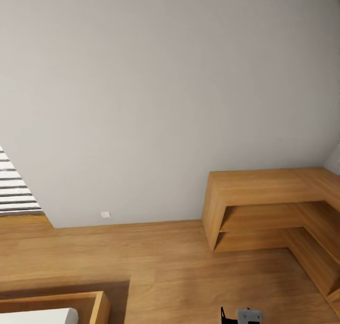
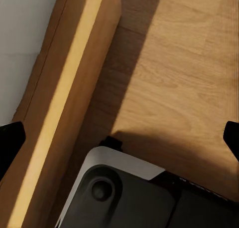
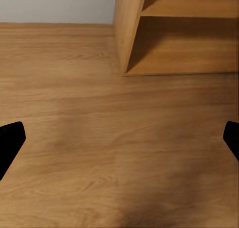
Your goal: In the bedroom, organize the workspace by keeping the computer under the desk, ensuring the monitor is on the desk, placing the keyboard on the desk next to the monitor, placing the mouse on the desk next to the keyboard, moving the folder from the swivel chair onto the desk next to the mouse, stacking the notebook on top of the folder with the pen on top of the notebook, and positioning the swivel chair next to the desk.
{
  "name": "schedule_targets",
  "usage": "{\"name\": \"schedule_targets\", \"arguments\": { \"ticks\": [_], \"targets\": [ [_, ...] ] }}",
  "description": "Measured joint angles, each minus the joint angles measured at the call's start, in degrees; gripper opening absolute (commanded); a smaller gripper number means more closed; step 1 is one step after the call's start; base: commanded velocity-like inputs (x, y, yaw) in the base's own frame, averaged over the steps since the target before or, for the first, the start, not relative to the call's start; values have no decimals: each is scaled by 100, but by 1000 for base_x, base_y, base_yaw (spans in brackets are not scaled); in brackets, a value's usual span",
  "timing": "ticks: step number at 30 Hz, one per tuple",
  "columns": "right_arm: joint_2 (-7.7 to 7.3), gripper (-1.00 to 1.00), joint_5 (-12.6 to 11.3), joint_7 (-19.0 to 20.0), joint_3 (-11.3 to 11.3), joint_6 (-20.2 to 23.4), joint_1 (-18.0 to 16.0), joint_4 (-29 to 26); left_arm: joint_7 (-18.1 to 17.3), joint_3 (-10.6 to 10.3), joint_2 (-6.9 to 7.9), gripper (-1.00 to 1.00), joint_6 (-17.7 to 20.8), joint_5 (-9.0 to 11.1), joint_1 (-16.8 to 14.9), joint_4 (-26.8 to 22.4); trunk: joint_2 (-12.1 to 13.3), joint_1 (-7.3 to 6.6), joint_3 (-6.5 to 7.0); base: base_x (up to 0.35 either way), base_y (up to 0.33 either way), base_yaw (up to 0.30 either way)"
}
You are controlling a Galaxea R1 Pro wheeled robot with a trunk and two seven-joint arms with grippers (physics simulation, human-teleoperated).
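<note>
I face a plain grey-white wall (image 1: 160,88) above a wood plank floor (image 1: 179,267). My left gripper (image 2: 119,140) hangs open over the floor; its black fingertips (image 2: 11,143) sit at the picture's two sides with nothing between them. Below it lies my own grey and black base (image 2: 124,198). My right gripper (image 3: 119,140) is also open and empty above bare planks (image 3: 114,138). A small black and grey piece of my own body (image 1: 242,315) pokes in at the lower edge of the head view.
A low wooden L-shaped shelf unit (image 1: 269,206) stands against the wall at the right, close to my right gripper (image 3: 174,33). A wooden bed frame (image 1: 94,305) with white bedding lies at the lower left, its rail (image 2: 64,103) beside my base. A striped surface (image 1: 14,191) lies at the left.
</note>
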Motion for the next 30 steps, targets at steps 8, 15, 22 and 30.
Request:
{"name": "schedule_targets", "arguments": {
  "ticks": [8, 15, 22, 30],
  "targets": [
    [6, 100, 0, 6, 0, -2, 1, 17, -2, 1, 0, 100, -5, 0, 0, 0, 0, 0, 52, 288, -186, -176],
    [8, 100, 0, 10, 0, -2, 1, 21, -2, 1, 0, 100, -5, 0, 0, 0, 0, 0, 98, 266, -234, -177],
    [8, 100, 1, 13, 0, 1, 1, 20, 1, 0, 0, 100, 1, 1, 1, 0, 2, 2, 146, 206, -192, -172],
    [23, 100, -9, 1, 7, 10, 9, 35, -13, 1, -4, 100, 2, 10, 1, 293, 1, 3, 160, 26, -24, -34]
  ]
}}
